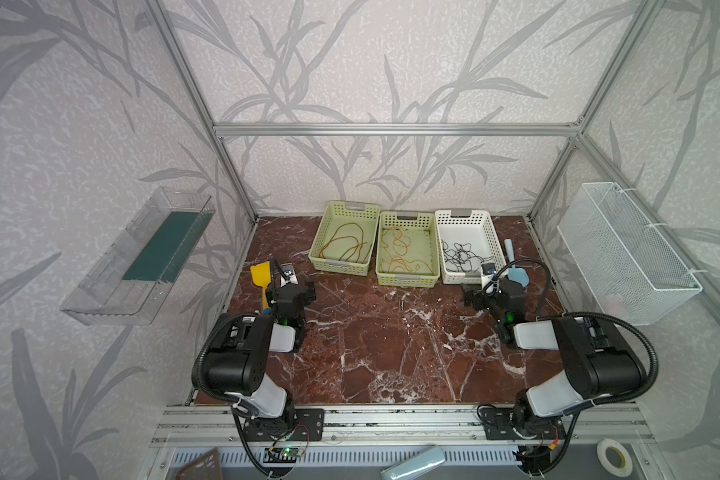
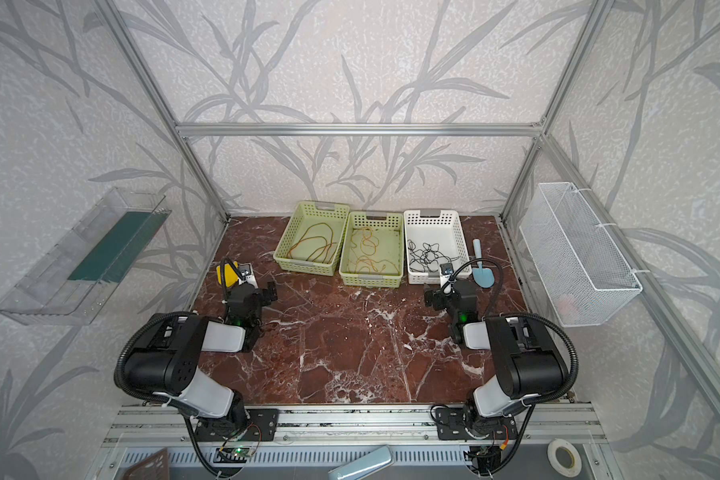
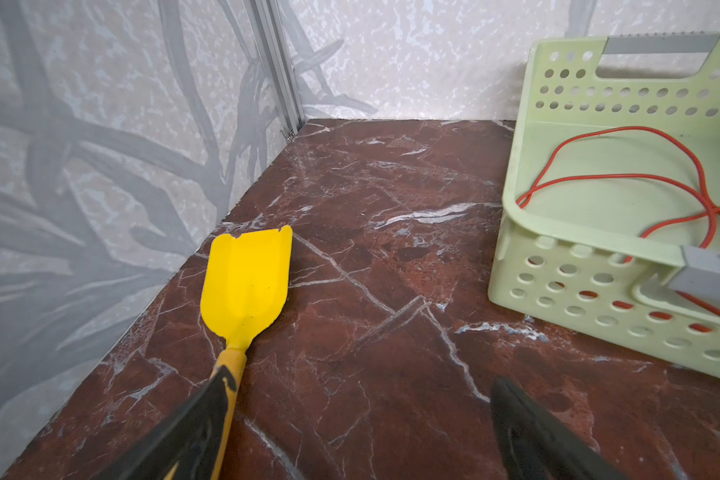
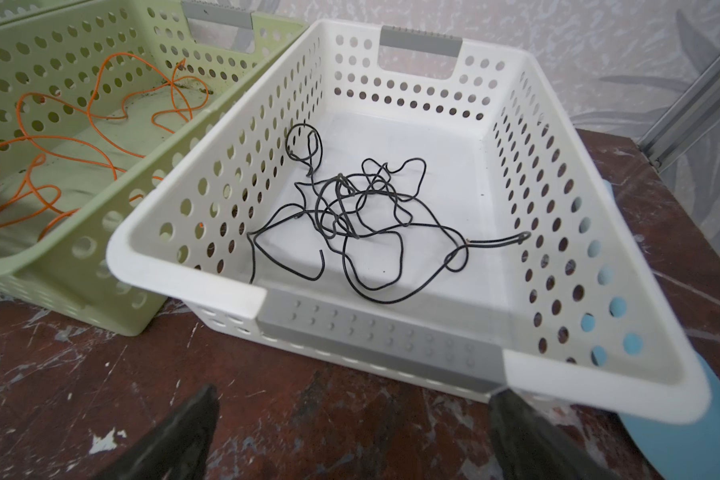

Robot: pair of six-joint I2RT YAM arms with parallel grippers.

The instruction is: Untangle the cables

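Each of the three cables lies loose in its own basket at the back of the marble table. The red cable (image 1: pixel 350 245) (image 3: pixel 711 210) curls in the left green basket (image 1: pixel 337 266). In the middle green basket (image 1: pixel 406 280) is the orange cable (image 1: pixel 400 249) (image 4: pixel 175 83). A tangled black cable (image 1: pixel 460 253) (image 4: pixel 341 199) fills the white basket (image 1: pixel 464 216). My left gripper (image 1: pixel 308 291) (image 3: pixel 360 384) hovers open and empty, left of the baskets. My right gripper (image 1: pixel 468 295) (image 4: pixel 354 395) stands open and empty just before the white basket's front wall.
A yellow spatula (image 1: pixel 260 276) (image 3: pixel 246 274) lies by the left wall, close to my left gripper. A blue scoop (image 2: pixel 483 270) rests right of the white basket. A wire basket (image 1: pixel 624 253) hangs on the right wall and a clear tray (image 1: pixel 142 257) on the left.
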